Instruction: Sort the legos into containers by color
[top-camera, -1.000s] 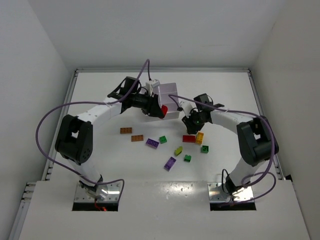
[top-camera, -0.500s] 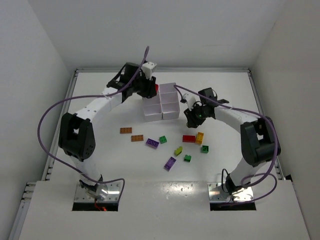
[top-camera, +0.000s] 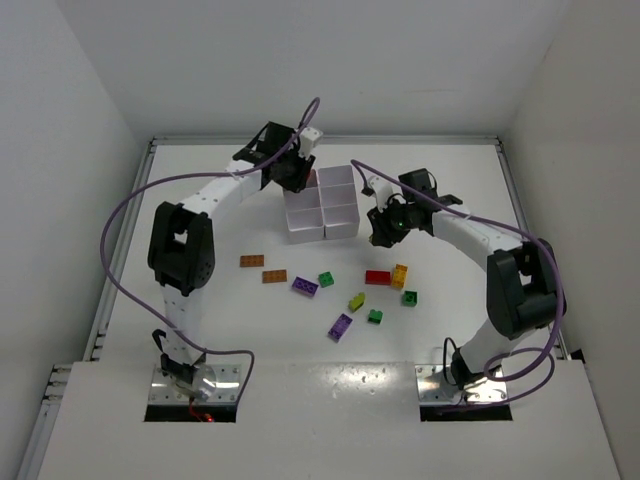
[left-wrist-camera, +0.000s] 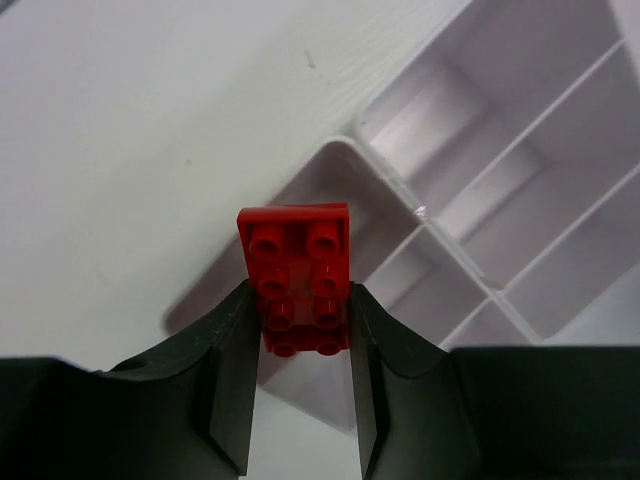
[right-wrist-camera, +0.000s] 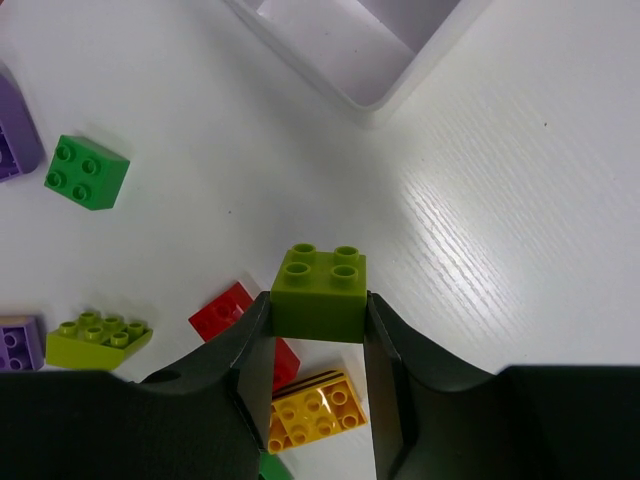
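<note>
The white containers (top-camera: 322, 208) stand at the middle back of the table. My left gripper (top-camera: 297, 173) is at their back-left corner, shut on a red lego (left-wrist-camera: 296, 262). In the left wrist view that lego hangs over a corner compartment of the containers (left-wrist-camera: 420, 214). My right gripper (top-camera: 383, 228) hovers just right of the containers, shut on an olive-green lego (right-wrist-camera: 320, 290) held above the table. Loose legos lie in front: a red (top-camera: 378, 277), a yellow (top-camera: 399, 275), a purple (top-camera: 305, 286) and two orange (top-camera: 262, 268).
Further legos lie nearer the arms: green (top-camera: 326, 279), lime (top-camera: 356, 301), purple (top-camera: 340, 327), green (top-camera: 375, 316) and green (top-camera: 409, 297). Under my right gripper are a red lego (right-wrist-camera: 232, 310) and a yellow one (right-wrist-camera: 310, 405), with a corner of the containers (right-wrist-camera: 366, 104) ahead of it.
My left gripper carried the red lego from the containers' front to their back-left corner. My right gripper rose slightly toward the containers with the olive-green lego.
</note>
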